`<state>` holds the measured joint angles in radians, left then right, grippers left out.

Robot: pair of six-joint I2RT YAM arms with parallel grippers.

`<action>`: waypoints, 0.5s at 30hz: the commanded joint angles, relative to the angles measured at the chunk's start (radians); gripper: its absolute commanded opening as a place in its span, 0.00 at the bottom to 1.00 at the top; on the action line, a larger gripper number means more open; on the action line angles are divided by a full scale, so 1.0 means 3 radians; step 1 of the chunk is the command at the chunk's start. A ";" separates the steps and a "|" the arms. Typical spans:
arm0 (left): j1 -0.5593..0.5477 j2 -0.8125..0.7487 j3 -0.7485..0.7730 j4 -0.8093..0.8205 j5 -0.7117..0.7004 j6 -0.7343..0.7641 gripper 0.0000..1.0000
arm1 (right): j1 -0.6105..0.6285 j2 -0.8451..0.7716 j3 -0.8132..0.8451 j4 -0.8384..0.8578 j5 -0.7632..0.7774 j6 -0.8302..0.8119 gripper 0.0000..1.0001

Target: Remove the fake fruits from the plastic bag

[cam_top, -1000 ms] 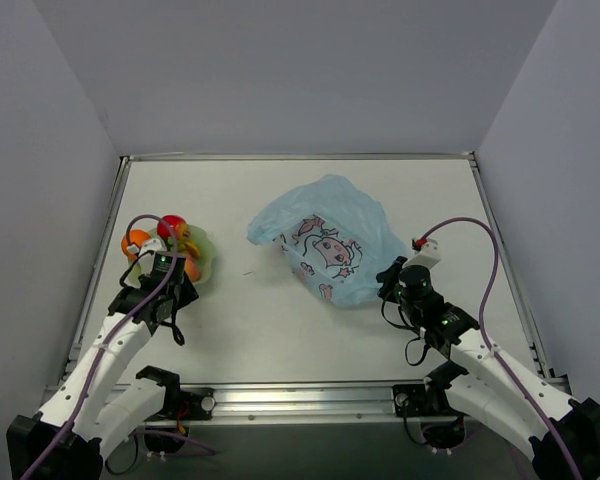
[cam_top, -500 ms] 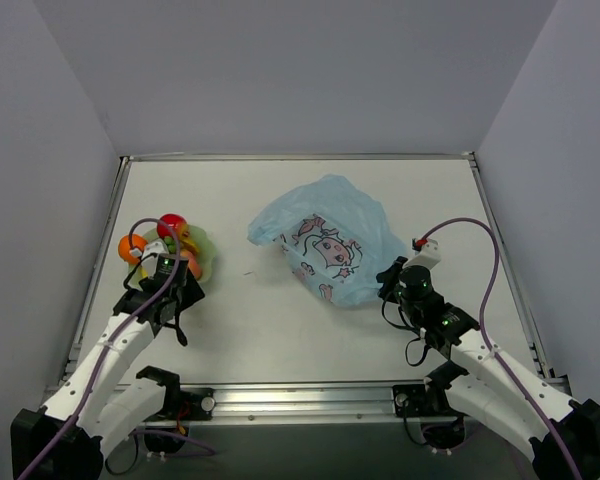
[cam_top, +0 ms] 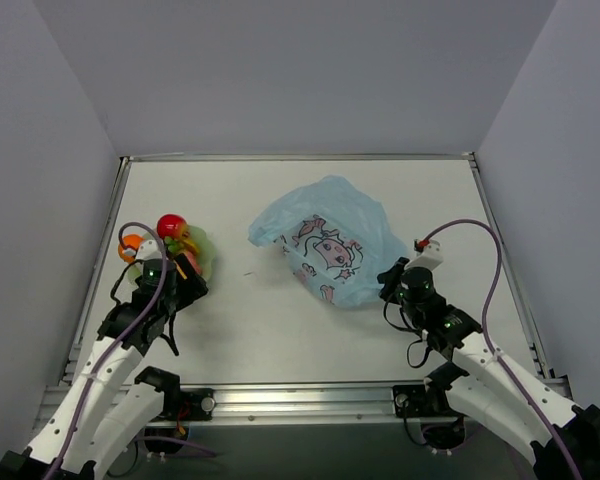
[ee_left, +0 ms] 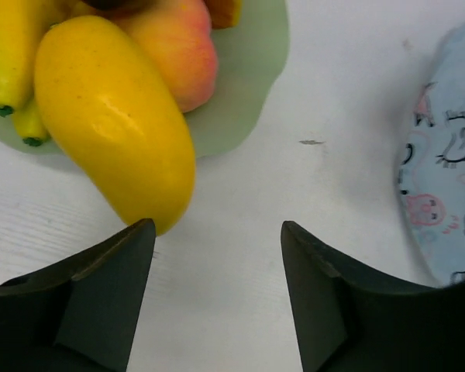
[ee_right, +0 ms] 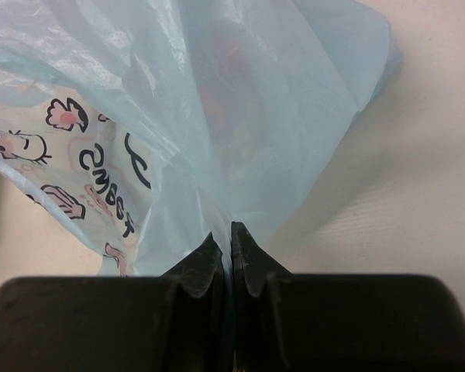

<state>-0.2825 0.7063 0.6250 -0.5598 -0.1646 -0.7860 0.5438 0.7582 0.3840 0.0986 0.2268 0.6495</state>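
Fruit of glossy plastic [ee_left: 116,116], yellow and peach among it, lies piled on the pale green round plate [ee_left: 248,85]. We see the left gripper [ee_left: 217,232] just beside it, jaws apart and empty. The right gripper [ee_right: 229,242] is clamped on a fold of the crinkly light-blue plastic bag [ee_right: 256,116].

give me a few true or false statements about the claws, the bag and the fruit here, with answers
The right claw is shut on the blue bag. True.
The left claw grips the yellow fruit. False: it is open and empty; the fruit lies free at the rim of the plate.
The blue bag lies on the plate. False: it lies on the table, apart from the plate.
A pink fruit sits beside the yellow fruit on the plate. True.
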 commanded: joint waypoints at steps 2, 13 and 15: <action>-0.0289 -0.0145 0.0345 0.0469 0.0226 0.0161 0.53 | -0.0013 -0.0124 -0.0027 -0.0129 -0.0075 0.0105 0.00; -0.1262 0.1173 0.0534 0.1906 0.0410 0.0472 0.80 | 0.0003 -0.0793 -0.0268 -0.0972 0.0019 0.0913 0.06; -0.1288 0.1413 0.0611 0.2121 0.0548 0.0493 0.80 | -0.0003 -0.0860 -0.0232 -0.1115 0.0148 0.1056 0.10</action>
<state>-0.6613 1.0683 0.7418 -0.0864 -0.0612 -0.6800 0.5438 0.5350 0.2836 -0.1268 0.1791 0.8696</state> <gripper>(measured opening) 0.803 0.085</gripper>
